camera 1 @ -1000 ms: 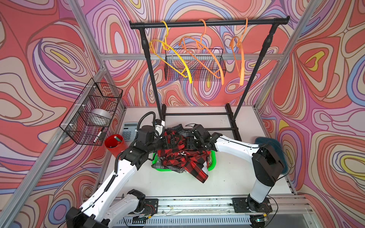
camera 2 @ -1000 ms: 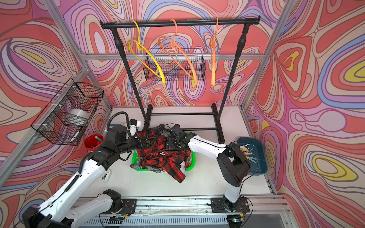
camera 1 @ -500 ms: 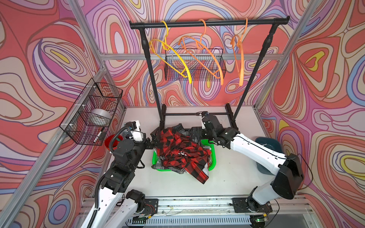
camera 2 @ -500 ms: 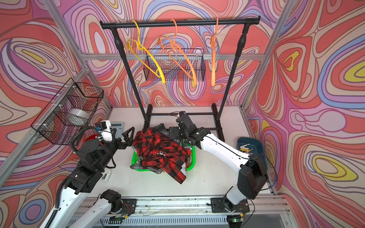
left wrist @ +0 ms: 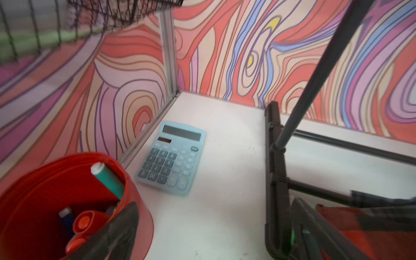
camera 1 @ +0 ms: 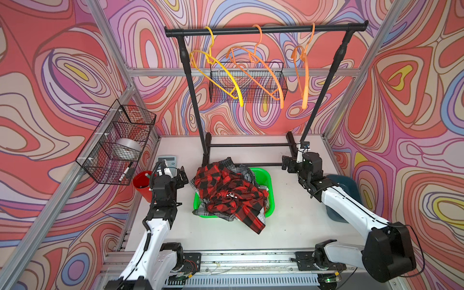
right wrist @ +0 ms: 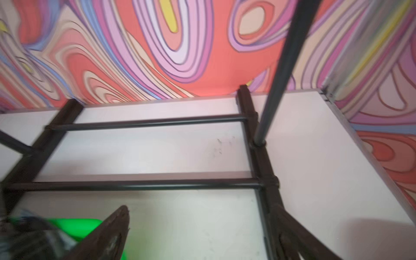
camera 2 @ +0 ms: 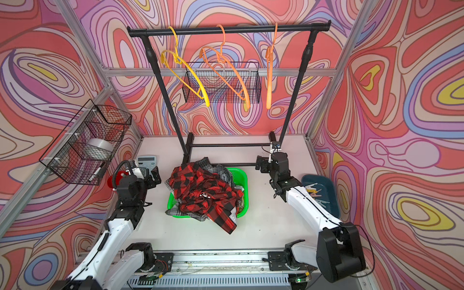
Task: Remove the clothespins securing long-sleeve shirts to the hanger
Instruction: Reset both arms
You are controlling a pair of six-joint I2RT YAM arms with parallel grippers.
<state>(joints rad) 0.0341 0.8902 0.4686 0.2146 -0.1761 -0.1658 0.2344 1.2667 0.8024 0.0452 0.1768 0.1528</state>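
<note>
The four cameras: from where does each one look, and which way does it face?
A top view: high at the front, looking down and back over the green basket of long-sleeve shirts; left gripper and right gripper show, open.
A top view: nearly the same; clothespins in the blue tray show too.
Left wrist: on the left arm, facing the calculator and red cup; its fingers show.
Right wrist: on the right arm, facing the foot of the rack; its fingers show.
Shared: both wrist views see the rack.

Heap of shirts in basket at mid-table, just before rack with three hangers on its bar; cup and calculator left of basket, tray holding clothespins well right.
</note>
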